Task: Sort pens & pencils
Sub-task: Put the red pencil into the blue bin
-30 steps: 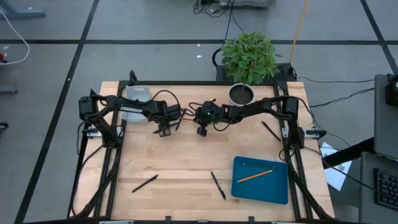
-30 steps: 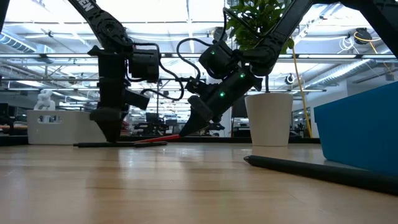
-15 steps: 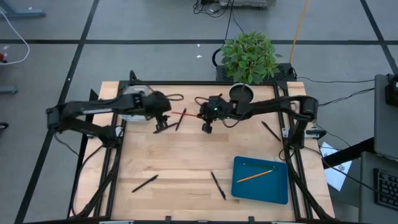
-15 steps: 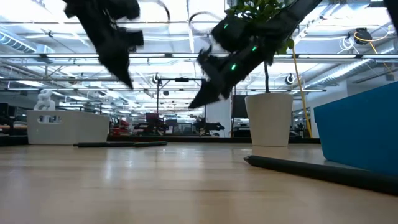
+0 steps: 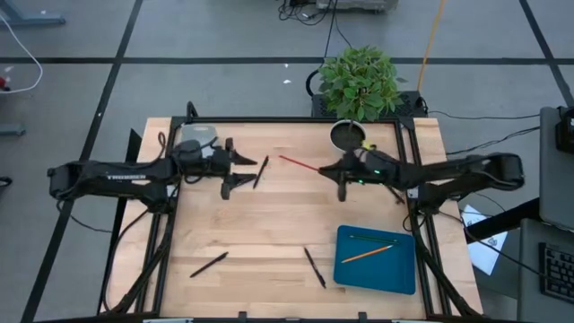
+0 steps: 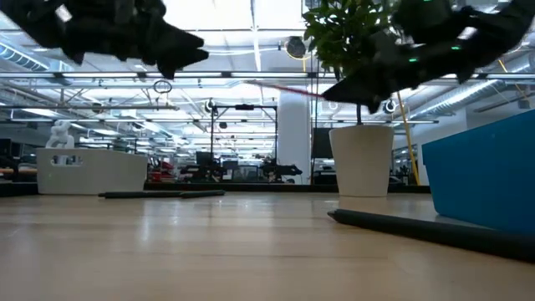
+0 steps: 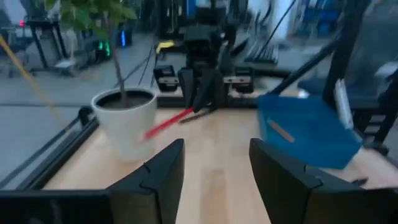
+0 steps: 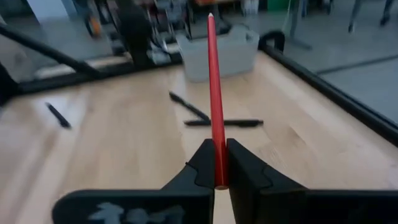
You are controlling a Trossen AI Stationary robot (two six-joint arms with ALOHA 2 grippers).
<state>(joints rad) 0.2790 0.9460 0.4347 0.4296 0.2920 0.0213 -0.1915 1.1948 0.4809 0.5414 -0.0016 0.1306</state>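
My right gripper (image 5: 329, 171) is shut on a red pencil (image 5: 300, 164) and holds it in the air over the table's far middle. My left gripper (image 5: 243, 170) hangs open and empty at the far left, pointing level toward the right arm; in its wrist view its fingers (image 7: 152, 180) have nothing between them. A black pen (image 5: 260, 172) lies flat on the table just past the left fingertips. Four more pens (image 5: 208, 265) (image 5: 314, 266) (image 5: 390, 188) lie on the wood. An orange pencil (image 5: 368, 254) and a green pencil (image 5: 369, 239) lie in the blue tray (image 5: 350, 269). My right gripper pinches one end of the red pencil (image 8: 217, 171) between its two fingers. The fingers come nearly level from the table's right side and lie along the pencil. The pencil sticks straight out ahead of the fingertips toward the left, its free end (image 8: 210, 17) in the air, clear of the table.
A grey bin (image 5: 197, 136) stands at the far left corner and a white pot with a plant (image 5: 348, 135) at the far middle-right. The blue tray sits near the front right. Bare wood lies in the table's middle.
My right gripper has lifted the red pencil off the table and drawn back toward the table's right edge, the pencil now clear and pointing left. My left gripper has risen and tipped from pointing down to level, staying open.
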